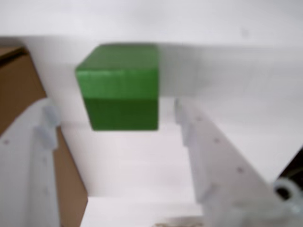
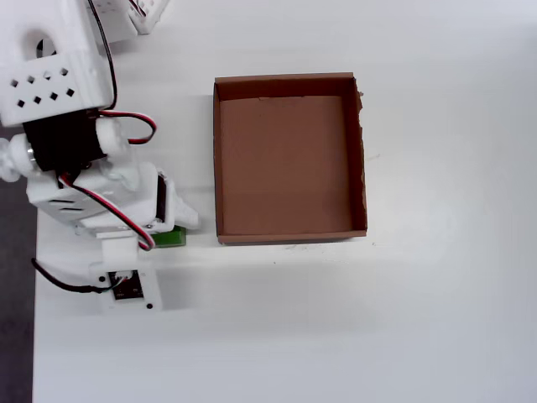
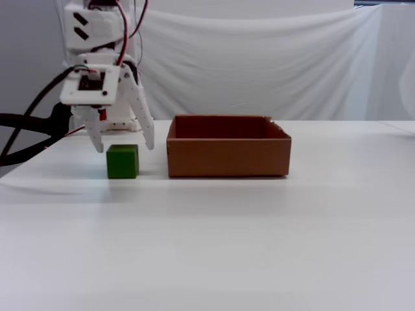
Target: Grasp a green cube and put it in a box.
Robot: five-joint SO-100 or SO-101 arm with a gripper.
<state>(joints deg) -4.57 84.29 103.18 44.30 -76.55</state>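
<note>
Box [image 3: 228, 157], brown cardboard, open-topped, on the white table [image 3: 259, 246]. Gripper [image 3: 123, 148] poised just above the green cube [image 3: 122, 161], jaws spread wide and holding nothing. In the fixed view the cube sits on the table just left of the box.

my fingers [image 3: 139, 120]: white matt plastic. green cube [image 3: 122, 161]: matt, smooth. box [image 3: 228, 157]: brown cardboard. table [image 3: 259, 233]: white, smooth.

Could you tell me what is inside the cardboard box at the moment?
Nothing that shows: in the overhead view the box has a bare brown floor. The green cube sits on the table outside it, below the open gripper. In the fixed view the near wall hides the floor.
</note>
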